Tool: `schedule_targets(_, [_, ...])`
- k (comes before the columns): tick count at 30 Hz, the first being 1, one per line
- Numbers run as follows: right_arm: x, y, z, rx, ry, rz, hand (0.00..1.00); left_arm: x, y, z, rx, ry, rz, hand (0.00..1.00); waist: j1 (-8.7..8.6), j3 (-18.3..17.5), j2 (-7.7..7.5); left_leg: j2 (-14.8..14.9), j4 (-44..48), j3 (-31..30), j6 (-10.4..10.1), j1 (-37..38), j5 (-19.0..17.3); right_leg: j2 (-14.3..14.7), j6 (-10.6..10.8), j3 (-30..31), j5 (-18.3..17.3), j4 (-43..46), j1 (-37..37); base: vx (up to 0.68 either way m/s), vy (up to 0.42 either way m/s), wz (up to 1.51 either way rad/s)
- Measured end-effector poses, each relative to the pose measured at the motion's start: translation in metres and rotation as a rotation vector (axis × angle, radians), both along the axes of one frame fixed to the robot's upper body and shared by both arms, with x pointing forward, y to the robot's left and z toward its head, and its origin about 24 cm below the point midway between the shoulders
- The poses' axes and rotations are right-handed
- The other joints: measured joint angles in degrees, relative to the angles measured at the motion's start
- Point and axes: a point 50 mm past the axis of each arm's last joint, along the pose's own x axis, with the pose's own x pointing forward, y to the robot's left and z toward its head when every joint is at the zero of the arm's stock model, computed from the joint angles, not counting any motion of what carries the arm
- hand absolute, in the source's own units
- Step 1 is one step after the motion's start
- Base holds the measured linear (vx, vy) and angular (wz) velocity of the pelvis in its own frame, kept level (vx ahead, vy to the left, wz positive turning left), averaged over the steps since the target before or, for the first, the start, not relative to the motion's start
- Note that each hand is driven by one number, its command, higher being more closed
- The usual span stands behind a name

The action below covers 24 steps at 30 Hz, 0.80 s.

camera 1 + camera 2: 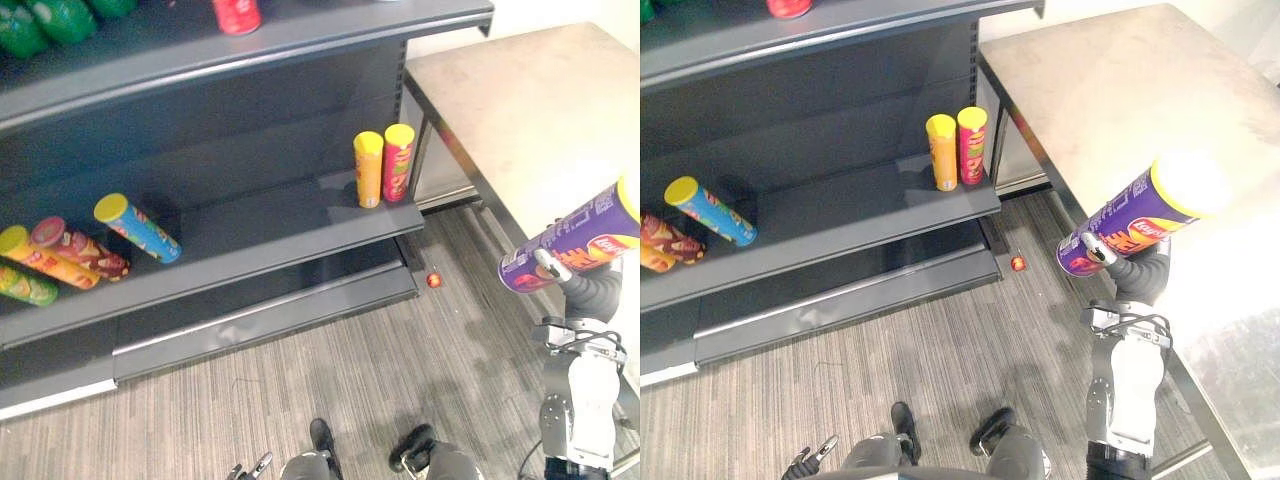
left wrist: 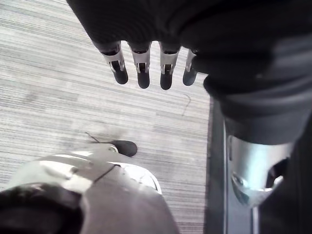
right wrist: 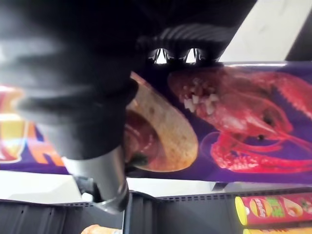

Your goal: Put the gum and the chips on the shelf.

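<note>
Clasping a purple chips can [image 1: 1135, 222] round its lower half with the right robot hand [image 1: 1120, 262], fingers and thumb curled tight on it. Holding it clear at the edge of the worktop [image 1: 540, 110], tilted, pale lid up and out, base pointing down toward the shelf [image 1: 280, 230]. Letting the left robot hand [image 2: 141, 68] hang low over the floor [image 1: 350, 370], fingers loose and straight, gripping nothing.

Judging the step: carrying the chips across, placing not yet done. Gum: cannot tell.

Next move, as a guess: swinging the can over the gap, levelling or standing it, aiming for the bare stretch of the middle board and clearing the upper board [image 1: 300, 40] on the way in.

Counting chips cans:
- one in hand;
- two upright and touching at the board's right end, a yellow can [image 1: 368, 170] and a red can [image 1: 397, 162];
- four standing at its left end, a blue can [image 1: 137, 228], a dark red can [image 1: 85, 250], an orange can [image 1: 45, 258] and a green can [image 1: 25, 285];
- one top red can [image 1: 237, 15] on the upper board.

Eight in all. Counting also three green packs [image 1: 55, 18] up there, cut by the edge, and one small red thing [image 1: 434, 279] on the floor by the shelf's foot, too small to name.
</note>
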Motion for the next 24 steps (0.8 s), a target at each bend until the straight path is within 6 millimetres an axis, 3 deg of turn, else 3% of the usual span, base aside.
schedule_targets(3, [-0.003, -0.006, -0.001, -0.007, 0.008, -0.036, 1.0, 0.001, -0.002, 0.0, 0.005, 0.006, -0.028, 0.0, -0.19, 0.2, 0.0, -2.5, -1.2, -1.2, 1.1, 0.4, 0.3, -3.0, 0.6, -0.6, 0.4, 2.0, 0.3, -0.09, 0.18, 0.27])
schedule_targets(6, [-0.005, -0.006, -0.003, -0.012, 0.024, -0.051, 1.0, 0.0, 0.002, 0.0, 0.021, 0.014, -0.031, 0.0, -0.16, 0.3, -0.03, -2.9, -0.3, -1.1, 1.6, 0.4, -0.1, -3.7, 0.7, -0.6, 0.9, 2.2, 0.7, -0.03, 0.081, 0.05])
schedule_targets(19, [-0.003, -0.003, -0.004, -0.033, 0.035, -0.046, 1.0, 0.01, 0.004, 0.002, 0.023, -0.012, -0.04, 0.0, -0.03, 2.0, -1.03, -0.2, 0.9, 1.8, 1.0, 0.1, -0.8, -0.2, 0.3, 1.9, 1.3, 0.1, -0.4, 0.03, -0.002, -0.13])
schedule_targets(24, [0.013, 0.015, -0.004, -0.029, 0.034, 0.047, 1.0, 0.016, 0.006, 0.004, 0.026, -0.036, -0.038, 0.0, 0.77, 3.0, -2.57, 0.8, 3.6, 1.6, 0.9, -0.7, -2.4, 1.2, 0.1, 1.4, 2.6, -2.5, 1.1, 0.06, 0.025, 0.03])
